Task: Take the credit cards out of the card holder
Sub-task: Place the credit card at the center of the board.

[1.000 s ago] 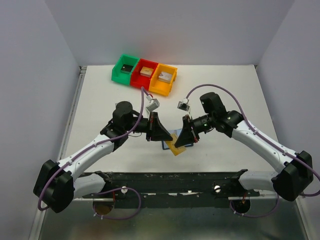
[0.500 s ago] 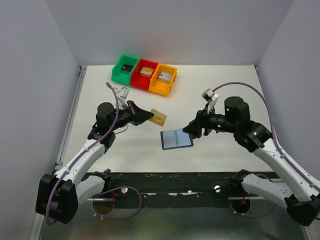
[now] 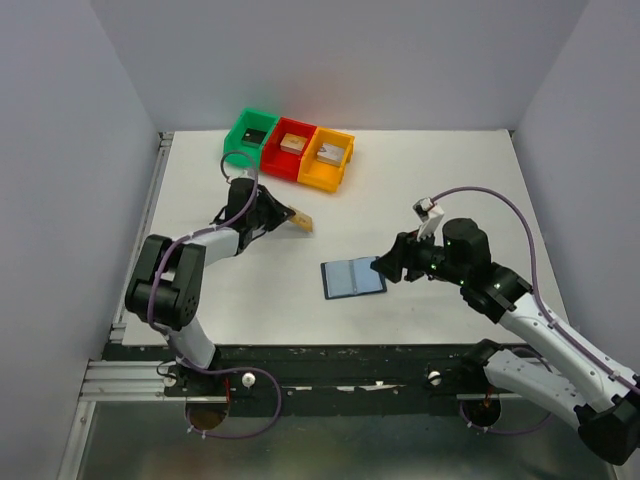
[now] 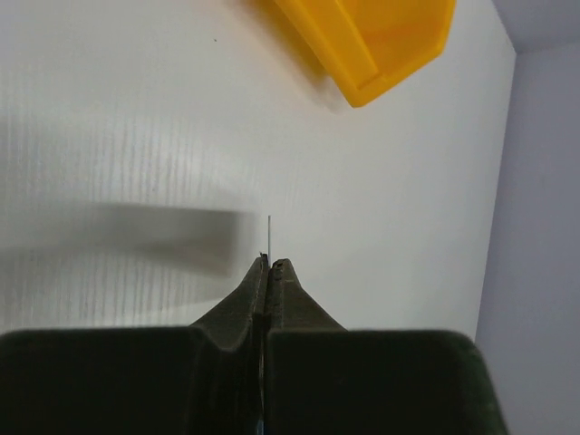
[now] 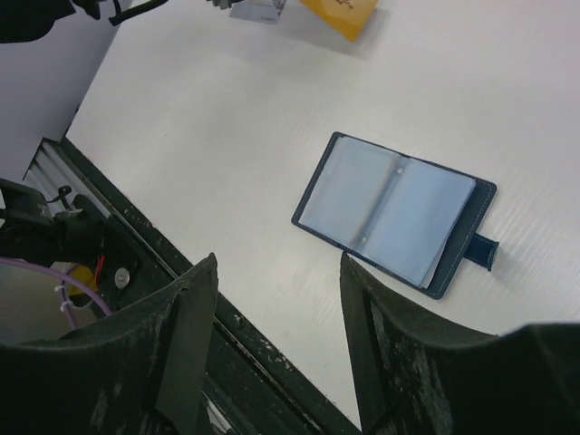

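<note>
The dark navy card holder (image 3: 353, 278) lies open and flat on the white table, its greyish pockets up (image 5: 390, 213) and its strap tab (image 5: 483, 251) at the right. My left gripper (image 3: 287, 215) is shut on a tan-gold credit card (image 3: 303, 222), held above the table in front of the bins. In the left wrist view that card (image 4: 269, 237) shows edge-on as a thin line between the closed fingers. My right gripper (image 3: 385, 268) hovers open at the holder's right end with nothing between its fingers (image 5: 192, 308). A greyish card also shows on the table by my left gripper.
Green (image 3: 250, 137), red (image 3: 290, 147) and orange (image 3: 327, 158) bins stand in a row at the back, each with a small block inside. The orange bin (image 4: 381, 45) is just ahead of my left gripper. The table's white top lies under my right gripper.
My left gripper took the tan-gold card from my right gripper in the air and carried it left and back toward the bins. My right gripper opened and drew back to the right of the holder.
</note>
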`<action>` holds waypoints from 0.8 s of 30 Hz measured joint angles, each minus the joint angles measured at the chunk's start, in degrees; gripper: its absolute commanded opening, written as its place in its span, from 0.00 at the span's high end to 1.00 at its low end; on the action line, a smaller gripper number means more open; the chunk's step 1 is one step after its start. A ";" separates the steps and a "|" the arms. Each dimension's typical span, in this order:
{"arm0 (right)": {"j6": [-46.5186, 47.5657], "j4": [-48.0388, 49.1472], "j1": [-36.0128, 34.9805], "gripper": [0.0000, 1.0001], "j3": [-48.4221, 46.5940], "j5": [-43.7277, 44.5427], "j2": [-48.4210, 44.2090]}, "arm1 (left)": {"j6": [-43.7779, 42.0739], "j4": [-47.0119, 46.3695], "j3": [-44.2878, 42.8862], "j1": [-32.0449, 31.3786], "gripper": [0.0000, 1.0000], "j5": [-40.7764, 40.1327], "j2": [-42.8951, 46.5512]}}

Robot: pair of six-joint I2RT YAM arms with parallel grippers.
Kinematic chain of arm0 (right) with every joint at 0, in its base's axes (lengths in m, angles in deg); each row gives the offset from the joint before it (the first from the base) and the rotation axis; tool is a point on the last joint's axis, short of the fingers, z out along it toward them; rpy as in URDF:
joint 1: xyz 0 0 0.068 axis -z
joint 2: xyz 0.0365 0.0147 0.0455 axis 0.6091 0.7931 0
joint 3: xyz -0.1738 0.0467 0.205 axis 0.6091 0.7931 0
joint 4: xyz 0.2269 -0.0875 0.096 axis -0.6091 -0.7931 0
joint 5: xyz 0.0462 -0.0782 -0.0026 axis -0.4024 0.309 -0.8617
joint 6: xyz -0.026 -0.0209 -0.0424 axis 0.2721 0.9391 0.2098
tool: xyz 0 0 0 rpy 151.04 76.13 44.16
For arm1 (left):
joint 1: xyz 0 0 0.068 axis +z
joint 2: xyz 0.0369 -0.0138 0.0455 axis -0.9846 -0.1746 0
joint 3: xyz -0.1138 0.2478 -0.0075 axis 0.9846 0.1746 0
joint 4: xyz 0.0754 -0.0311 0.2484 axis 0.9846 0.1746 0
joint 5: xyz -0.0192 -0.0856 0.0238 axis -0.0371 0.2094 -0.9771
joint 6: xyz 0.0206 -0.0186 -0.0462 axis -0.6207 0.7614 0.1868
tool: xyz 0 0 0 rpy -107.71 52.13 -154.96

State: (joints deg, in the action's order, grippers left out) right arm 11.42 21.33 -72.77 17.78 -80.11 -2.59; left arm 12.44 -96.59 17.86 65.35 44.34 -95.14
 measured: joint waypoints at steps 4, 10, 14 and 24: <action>-0.39 0.39 0.00 0.37 0.50 -0.50 0.48 | 0.00 0.33 -4.63 0.42 1.00 -1.31 -6.21; -0.37 1.79 0.00 0.37 0.48 -1.53 2.84 | 0.48 -1.16 -9.73 1.46 1.00 -1.73 -12.41; -0.37 1.84 0.00 0.37 0.48 -1.81 4.85 | 0.98 -2.10 -10.95 1.64 1.00 -1.66 -15.37; 0.15 1.84 0.00 0.35 0.48 -2.05 6.47 | 0.87 -4.09 -12.74 1.64 0.74 -0.20 -18.36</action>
State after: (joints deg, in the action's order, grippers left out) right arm 11.58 23.16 -72.77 18.26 -82.16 3.88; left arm 13.31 -100.68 5.11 66.99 44.14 -113.50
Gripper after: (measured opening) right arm 0.642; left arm 0.130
